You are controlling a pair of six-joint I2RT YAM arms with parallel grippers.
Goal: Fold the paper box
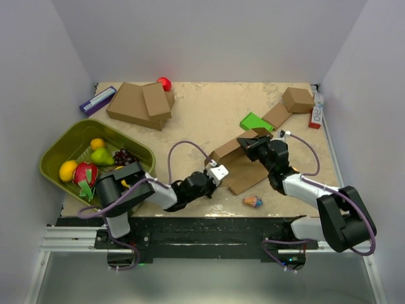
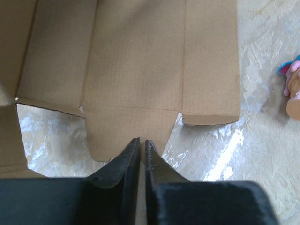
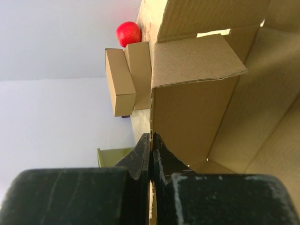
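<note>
The paper box (image 1: 243, 177) is a partly folded brown cardboard box with flaps, lying mid-table. My left gripper (image 1: 223, 171) is at its near-left edge. In the left wrist view the box (image 2: 136, 61) lies open and partly folded, and the left gripper (image 2: 142, 140) has its jaws almost together, tips over a rounded tab with nothing seen pinched. My right gripper (image 1: 248, 144) is at the box's far end. In the right wrist view the right gripper (image 3: 151, 135) is shut on the edge of a raised wall of the box (image 3: 187, 108).
A green basket (image 1: 47, 161) of fruit sits at the left. Stacked brown boxes (image 1: 136, 104) and a red ball (image 1: 164, 83) are at the back left. A small brown box (image 1: 297, 99) and a green card (image 1: 255, 121) lie back right. A small toy (image 1: 253, 201) lies near the front edge.
</note>
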